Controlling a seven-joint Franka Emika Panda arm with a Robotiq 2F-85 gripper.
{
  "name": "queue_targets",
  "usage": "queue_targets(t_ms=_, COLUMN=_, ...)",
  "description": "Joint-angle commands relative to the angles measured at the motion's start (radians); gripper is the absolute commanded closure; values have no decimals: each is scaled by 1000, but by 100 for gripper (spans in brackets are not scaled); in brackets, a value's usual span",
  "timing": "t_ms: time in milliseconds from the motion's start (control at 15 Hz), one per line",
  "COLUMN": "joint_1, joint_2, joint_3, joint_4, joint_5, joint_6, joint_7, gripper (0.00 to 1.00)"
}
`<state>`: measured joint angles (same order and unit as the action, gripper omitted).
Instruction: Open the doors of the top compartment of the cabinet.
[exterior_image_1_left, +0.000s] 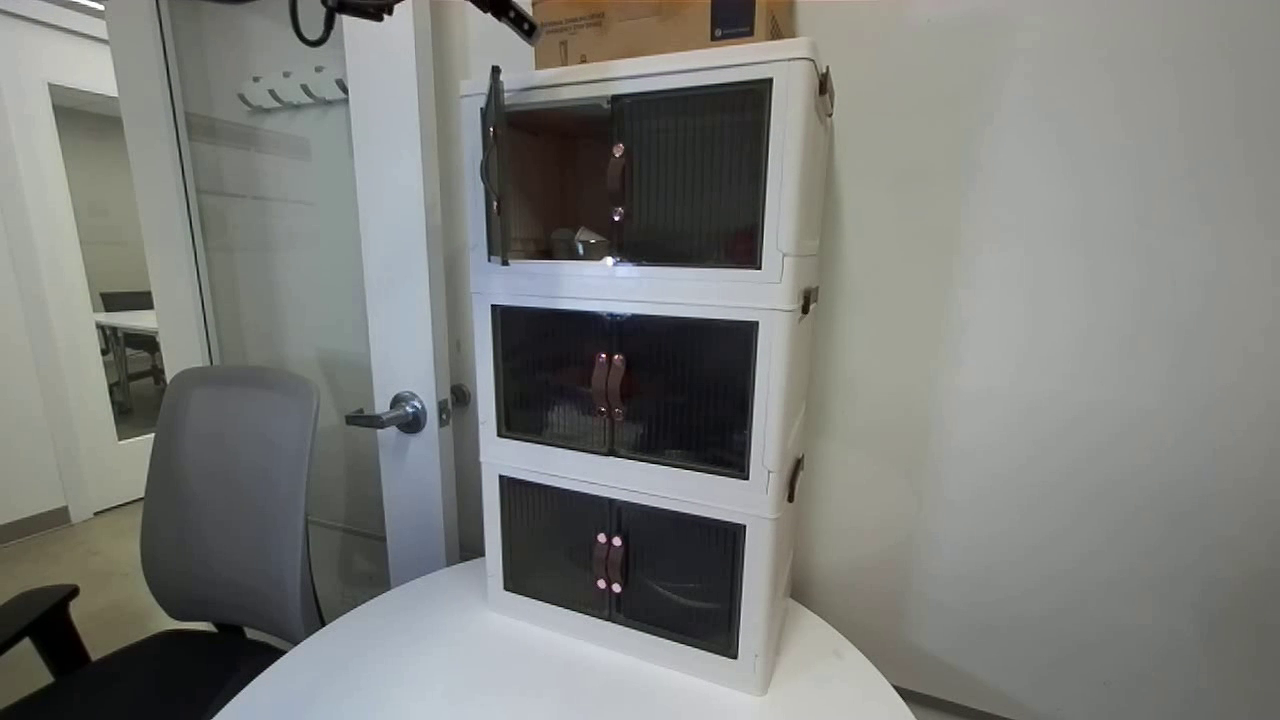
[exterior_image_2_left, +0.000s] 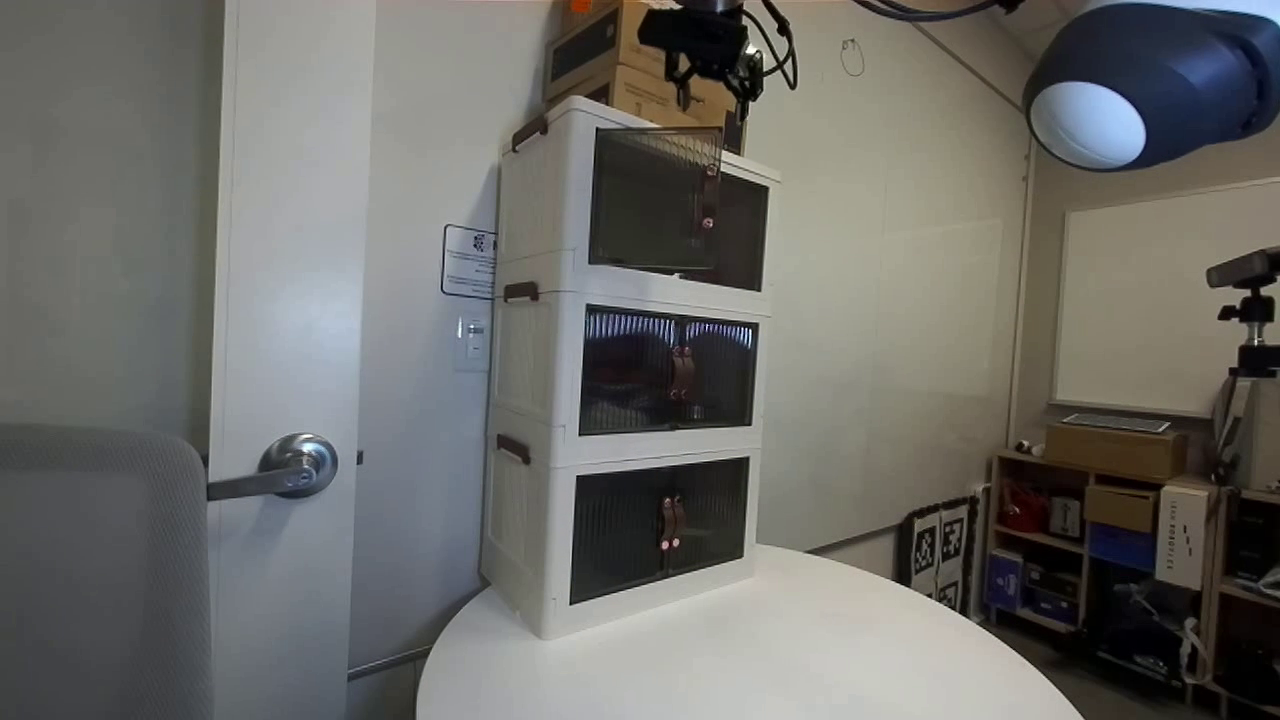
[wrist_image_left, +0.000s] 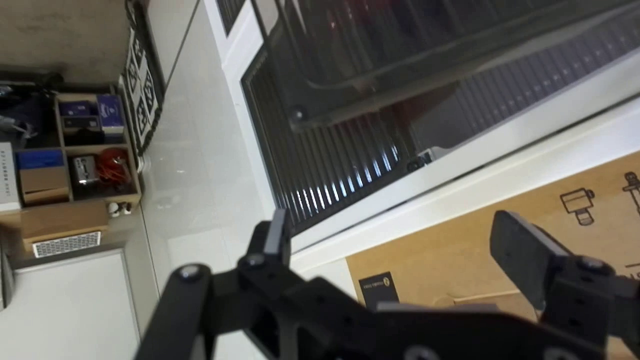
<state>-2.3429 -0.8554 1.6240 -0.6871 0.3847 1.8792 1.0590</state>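
The white cabinet (exterior_image_1_left: 640, 283) has three tiers. In its top compartment (exterior_image_1_left: 555, 165) the left of the two doors (exterior_image_1_left: 496, 180) is swung out toward the front, roughly at a right angle to the frame. The right door (exterior_image_1_left: 700, 180) lies flat in the frame. Seen from the side, the swung-out left door (exterior_image_2_left: 648, 205) partly covers the right door (exterior_image_2_left: 745, 225). Just above the cabinet's top front edge hangs my gripper (exterior_image_2_left: 713, 103), its fingers wide apart. In the wrist view nothing sits between the fingers of the gripper (wrist_image_left: 390, 220), and both doors are apart from them.
Cardboard boxes (exterior_image_2_left: 640, 85) rest on the cabinet's top, behind the gripper. The cabinet stands on a round white table (exterior_image_1_left: 540, 660). Doors of the two lower tiers are closed. A grey chair (exterior_image_1_left: 235, 490) and a room door with a lever handle (exterior_image_1_left: 395, 412) stand alongside.
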Motion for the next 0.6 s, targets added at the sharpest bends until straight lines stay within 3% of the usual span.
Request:
queue_targets(t_ms=0, joint_1=-32, joint_2=41, joint_3=50, joint_4=35, joint_5=43, joint_6=-136, joint_7=4, gripper=0)
queue_targets(t_ms=533, joint_1=-102, joint_2=58, joint_3=157, joint_4=60, joint_5=94, joint_6=-318, joint_7=7, gripper=0)
